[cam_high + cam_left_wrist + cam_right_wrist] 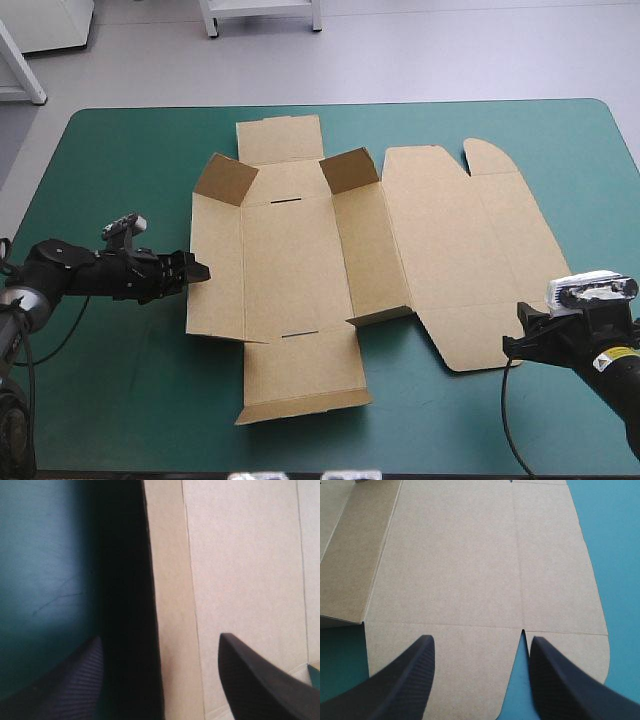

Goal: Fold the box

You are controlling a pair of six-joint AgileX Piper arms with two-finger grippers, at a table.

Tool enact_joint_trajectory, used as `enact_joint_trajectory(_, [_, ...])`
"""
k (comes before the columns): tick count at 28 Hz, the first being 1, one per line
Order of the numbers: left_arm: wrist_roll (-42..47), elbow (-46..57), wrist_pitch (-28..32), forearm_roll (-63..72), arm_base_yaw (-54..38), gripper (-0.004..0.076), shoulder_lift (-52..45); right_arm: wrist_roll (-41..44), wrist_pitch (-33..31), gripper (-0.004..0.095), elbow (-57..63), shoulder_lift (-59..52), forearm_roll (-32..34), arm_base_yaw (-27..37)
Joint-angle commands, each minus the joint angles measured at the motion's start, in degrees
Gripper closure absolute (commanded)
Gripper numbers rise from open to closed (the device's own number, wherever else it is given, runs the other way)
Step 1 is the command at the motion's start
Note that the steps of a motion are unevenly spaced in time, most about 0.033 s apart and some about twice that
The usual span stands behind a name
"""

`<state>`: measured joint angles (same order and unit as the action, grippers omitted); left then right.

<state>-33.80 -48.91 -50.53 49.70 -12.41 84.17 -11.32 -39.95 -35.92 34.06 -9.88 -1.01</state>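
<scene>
Brown box (300, 270) spread open on teal-green counter (120, 160)
The cut sheet lies nearly flat at mid-counter, two flaps (226, 178) raised.

A cut sheet of brown board, the box (290, 260), lies spread out near the middle of the counter (120, 160) with its teal-green cover. Most panels lie flat, but two small flaps (225, 178) on its far side stand raised. The left tool (200, 270) reaches in low from the left, its black tip at the box's left edge. The right tool (522, 343) sits near the counter's near right, just beside the rounded near corner of the box's wide right-hand panel.
</scene>
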Motion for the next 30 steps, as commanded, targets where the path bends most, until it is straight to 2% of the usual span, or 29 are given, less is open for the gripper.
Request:
enact_joint_trajectory(1, [-4.2,-1.8,-1.07,9.25,-0.17,0.0246,0.81,-0.58,3.53,0.0377,-2.0,0.44,-0.76,0.38])
enact_joint_trajectory(7, [-11.34,-1.8,-4.22,21.66,0.27,0.0249,4.69,-0.58,3.29,0.0378,-2.0,0.44,-0.76,0.38])
enact_joint_trajectory(15, [-13.55,-1.8,-4.39,23.82,2.85,0.0314,7.39,-0.68,3.19,0.0388,-2.0,0.44,-0.76,0.38])
enact_joint_trajectory(18, [-13.79,-1.8,-3.61,25.17,2.85,0.0389,7.39,-0.5,3.19,0.0399,-2.0,0.44,-0.76,0.38])
enact_joint_trajectory(19, [-13.91,-1.8,-3.61,25.58,2.85,0.0436,7.39,-0.61,3.19,0.04,-2.0,0.44,-0.76,0.38])
enact_joint_trajectory(24, [-16.31,-1.8,-3.8,26.24,2.85,0.0736,7.45,-0.61,3.3,0.0399,-2.0,0.44,-0.76,0.38])
enact_joint_trajectory(30, [-19.92,-1.8,-7.1,26.24,2.85,0.0732,7.59,-0.61,3.3,0.0399,-2.0,0.44,-0.76,0.38])
